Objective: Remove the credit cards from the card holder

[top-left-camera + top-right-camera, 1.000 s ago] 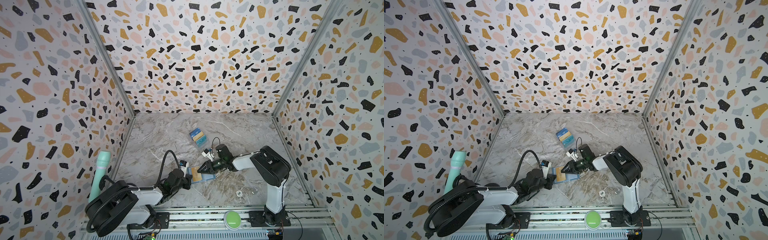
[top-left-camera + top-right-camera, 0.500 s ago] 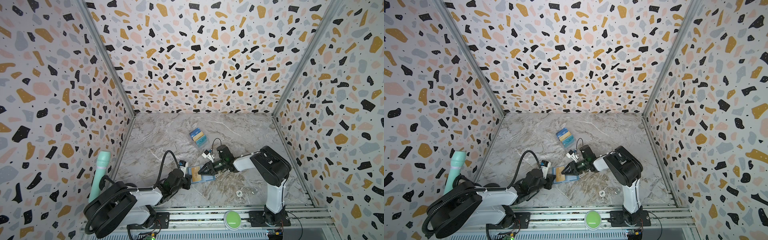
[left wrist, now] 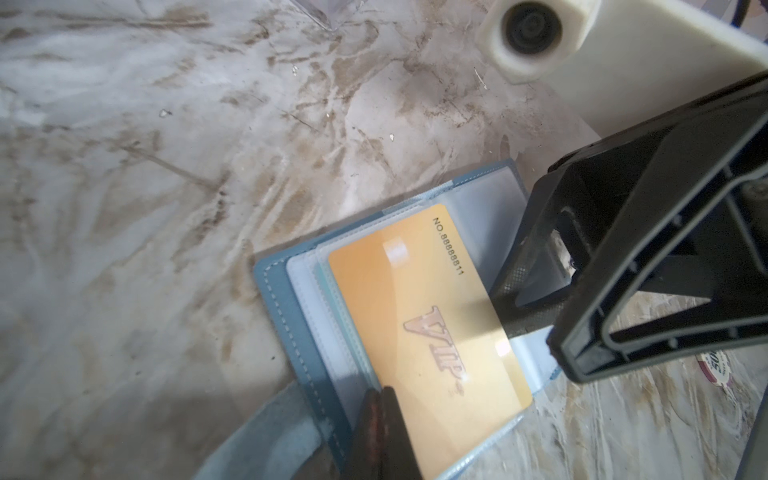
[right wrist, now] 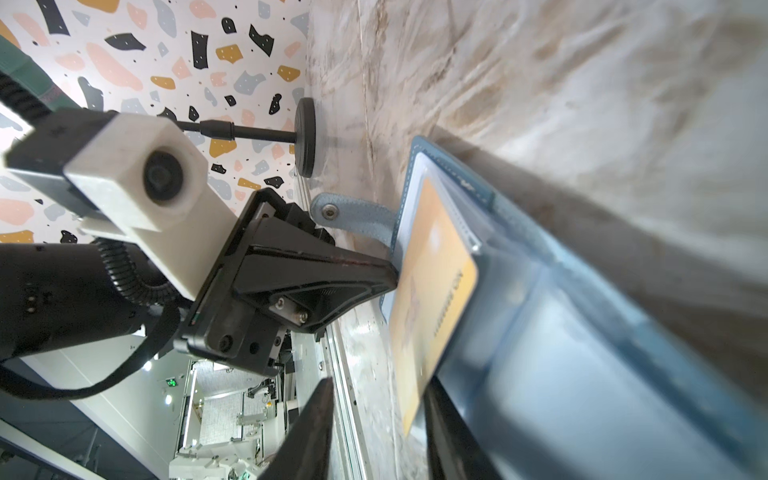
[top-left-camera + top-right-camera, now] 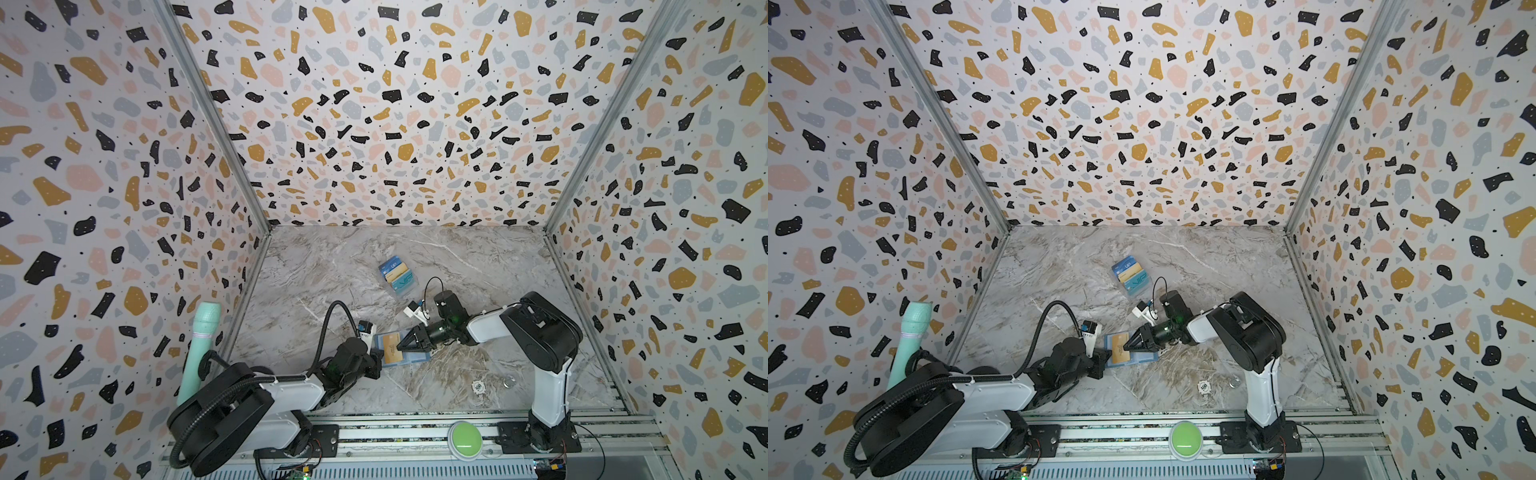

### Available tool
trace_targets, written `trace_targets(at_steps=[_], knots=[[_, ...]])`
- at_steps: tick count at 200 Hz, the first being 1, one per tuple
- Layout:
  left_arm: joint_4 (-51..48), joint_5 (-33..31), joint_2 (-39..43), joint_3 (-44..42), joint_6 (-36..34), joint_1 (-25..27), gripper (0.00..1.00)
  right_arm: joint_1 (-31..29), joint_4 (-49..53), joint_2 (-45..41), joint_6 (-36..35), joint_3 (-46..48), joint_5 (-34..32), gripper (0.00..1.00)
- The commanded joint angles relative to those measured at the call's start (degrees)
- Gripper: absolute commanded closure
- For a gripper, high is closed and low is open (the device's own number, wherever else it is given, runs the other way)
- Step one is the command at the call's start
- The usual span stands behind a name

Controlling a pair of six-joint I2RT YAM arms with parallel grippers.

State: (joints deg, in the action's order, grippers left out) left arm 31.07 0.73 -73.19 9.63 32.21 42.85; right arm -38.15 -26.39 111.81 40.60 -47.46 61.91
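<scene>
- Card holder [image 5: 415,359] [image 5: 1142,358] lies open on the marble table [image 5: 332,270], near the front rail, between my two arms.
- Yellow card [image 5: 392,348] [image 3: 419,332], marked VIP, lies face up across the holder's clear sleeve pages. I cannot tell if any part of it sits inside a sleeve.
- My left pincer [image 5: 378,354] [image 3: 384,415]: jaws closed together, tips down on the holder at one long edge of the card. I cannot tell if a page is nipped between them.
- Strap tab [image 4: 345,212] lies flat on the table, snap up, just beside that pincer.
- My right pincer [image 5: 400,345] [image 4: 382,436]: jaws partway apart, low over the holder from the opposite side, with the card's other long edge between them.
- In the right wrist view there is a clear gap between the card and one finger, so the card is not clamped.
- Clear stand [image 5: 404,291] sits further back, well apart from the holder, with three cards [image 5: 394,272] in its tiers: blue, tan, teal.
- Small round token [image 5: 478,387] lies on the table near my right arm's base.
- Green button [image 5: 464,436] sits on the front rail.
</scene>
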Motion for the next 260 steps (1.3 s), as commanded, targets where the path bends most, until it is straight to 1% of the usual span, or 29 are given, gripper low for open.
trace_targets(at_steps=[1,24,74,152,260], knots=[[-5.5,-0.9,-0.7,-1.1,-0.1,-0.2,1.0,-0.1,4.0,-1.4,-4.2,-2.8,2.4,0.63],[-6.4,-0.9,0.0,-0.6,0.0,-0.2,0.99,-0.2,3.8,-0.8,-3.7,-3.3,2.3,0.63],[-8.3,-1.4,3.6,-0.7,0.0,-0.2,0.99,-0.6,-0.3,0.5,0.1,-3.2,1.6,0.63],[-6.6,-1.1,1.7,-1.3,0.2,-0.2,1.0,-2.1,-1.7,3.5,2.1,-4.6,1.4,0.63],[-7.9,-1.4,2.6,-0.2,-0.3,-0.2,1.0,-3.3,-5.5,6.6,5.7,-5.7,0.6,0.65]])
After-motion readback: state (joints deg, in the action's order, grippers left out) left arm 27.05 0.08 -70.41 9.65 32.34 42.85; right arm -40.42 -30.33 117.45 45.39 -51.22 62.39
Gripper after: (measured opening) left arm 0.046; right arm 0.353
